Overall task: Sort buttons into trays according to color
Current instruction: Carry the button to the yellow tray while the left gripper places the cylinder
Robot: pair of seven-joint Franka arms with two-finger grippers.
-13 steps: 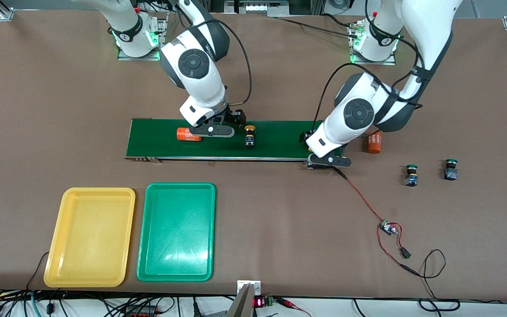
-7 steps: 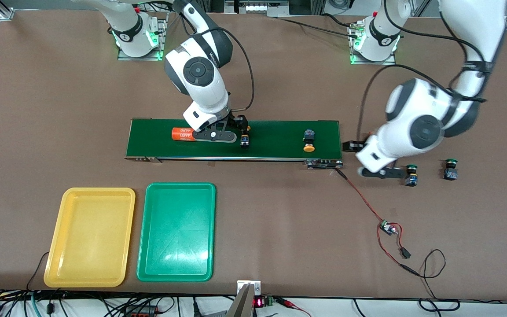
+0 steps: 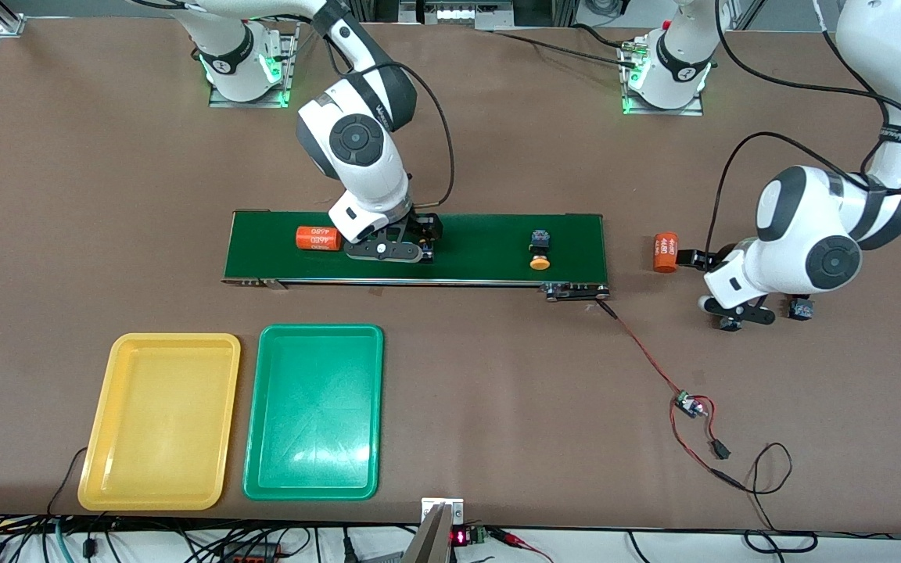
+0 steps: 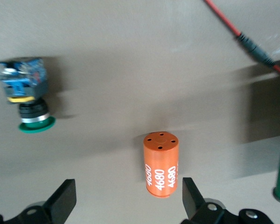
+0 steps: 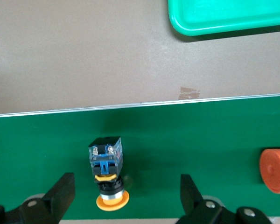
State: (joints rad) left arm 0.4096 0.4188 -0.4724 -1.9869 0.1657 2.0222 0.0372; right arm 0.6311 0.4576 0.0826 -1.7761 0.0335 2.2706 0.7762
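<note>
- Two glossy white robot arms with rounded segments and dark grey bands at the joints.
- Each wrist joint carries a round dark grey cap.
- Black cables loop loosely along both forearms.
- Bases sit on metal plates, glowing green.
- The left gripper (image 3: 735,317) and right gripper (image 3: 385,252) are black, with blunt wedge-shaped jaws spread wide.

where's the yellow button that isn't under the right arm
The yellow button lies on its side on the green belt, toward the left arm's end of it, cap pointing toward the front camera. An orange cylinder lies off the belt's end on the table.
</note>
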